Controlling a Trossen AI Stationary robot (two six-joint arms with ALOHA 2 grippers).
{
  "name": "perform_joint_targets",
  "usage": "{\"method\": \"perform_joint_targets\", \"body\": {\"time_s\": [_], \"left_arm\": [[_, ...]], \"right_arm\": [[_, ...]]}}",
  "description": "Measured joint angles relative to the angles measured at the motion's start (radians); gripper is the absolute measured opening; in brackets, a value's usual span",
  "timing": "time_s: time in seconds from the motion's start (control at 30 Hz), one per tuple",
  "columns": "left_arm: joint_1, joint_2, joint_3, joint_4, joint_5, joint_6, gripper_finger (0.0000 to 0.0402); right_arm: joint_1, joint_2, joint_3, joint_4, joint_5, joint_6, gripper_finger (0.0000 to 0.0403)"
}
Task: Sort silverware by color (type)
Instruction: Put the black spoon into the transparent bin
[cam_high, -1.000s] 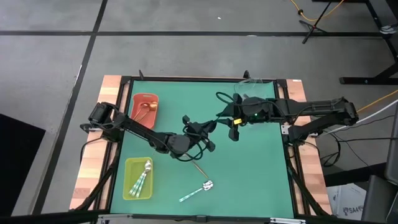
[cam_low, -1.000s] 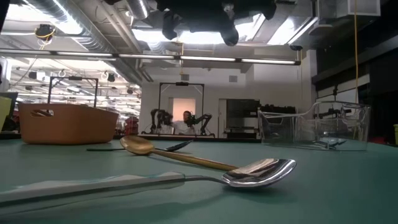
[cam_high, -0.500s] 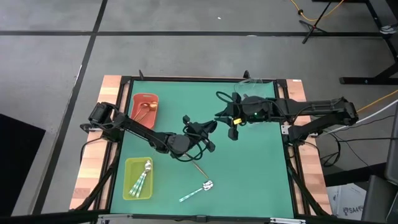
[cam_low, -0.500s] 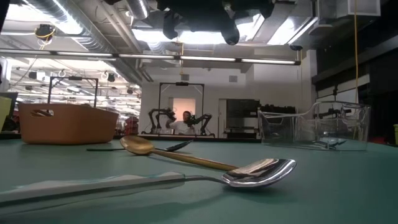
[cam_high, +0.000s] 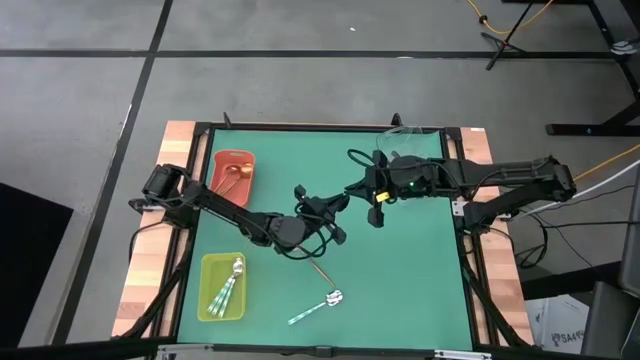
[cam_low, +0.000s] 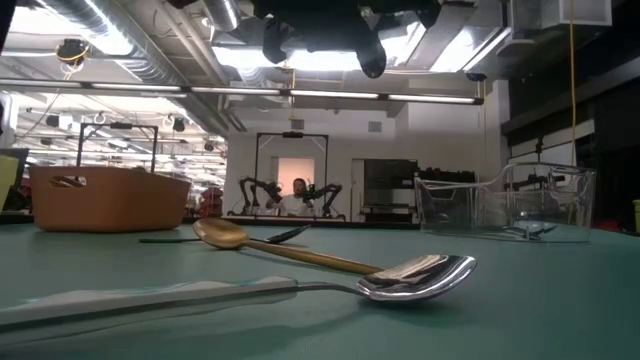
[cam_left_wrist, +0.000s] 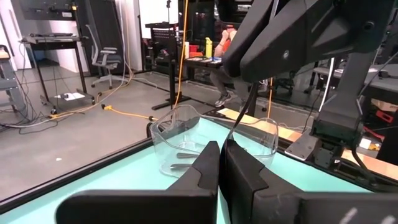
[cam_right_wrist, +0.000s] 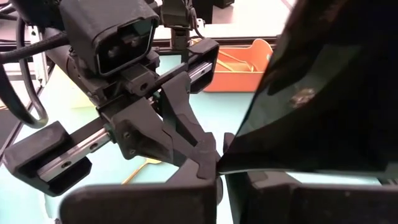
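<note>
Robotics lab in an open industrial hall

The green table (cam_high: 400, 270) sits in a wooden frame on a bare grey concrete floor (cam_high: 300, 80) crossed by dark lines. In the low view the ceiling shows exposed ducts (cam_low: 150, 45) and strip lights (cam_low: 330, 60), and another robot rig (cam_low: 292, 190) stands in a black frame far back, with a person seated there. The left wrist view shows an office chair (cam_left_wrist: 102, 59), orange cables (cam_left_wrist: 134, 113) trailing over the floor, metal stands and a cluttered workbench (cam_left_wrist: 205, 56).
</note>
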Motion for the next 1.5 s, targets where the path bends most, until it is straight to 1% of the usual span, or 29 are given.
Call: {"method": "perform_joint_targets", "body": {"time_s": [0.13,0.27,0.43,0.53,0.67,0.8,1.03,1.27,1.5], "left_arm": [[0.011,0.000,0.000,0.000,0.023,-0.005,0.0010],[0.023,0.000,0.000,0.003,0.077,-0.024,0.0036],[0.031,0.000,0.000,0.008,0.085,-0.024,0.0079],[0.029,0.000,0.000,0.008,0.087,-0.022,0.0098],[0.030,0.000,0.000,0.007,0.087,-0.019,0.0114],[0.029,0.000,0.000,0.006,0.087,-0.015,0.0122],[0.029,0.000,0.000,0.000,0.087,-0.015,0.0119],[0.029,0.000,0.000,-0.004,0.087,-0.015,0.0120],[0.029,0.000,0.000,-0.004,0.087,-0.015,0.0120]], "right_arm": [[0.000,0.000,0.000,-0.003,0.005,-0.002,0.0002],[0.000,0.000,0.000,-0.002,0.007,-0.013,0.0000],[0.000,0.000,0.000,-0.007,0.010,-0.024,0.0001],[0.000,0.000,0.000,-0.011,0.017,-0.028,0.0001],[-0.006,0.000,0.000,-0.024,0.026,-0.030,0.0001],[-0.030,0.000,0.000,-0.074,0.032,-0.030,0.0001],[-0.119,-0.008,0.000,-0.197,0.025,-0.050,0.0001],[-0.260,-0.008,0.000,-0.334,0.024,-0.092,0.0000],[-0.426,-0.008,0.000,-0.413,-0.076,-0.176,0.0000]]}}
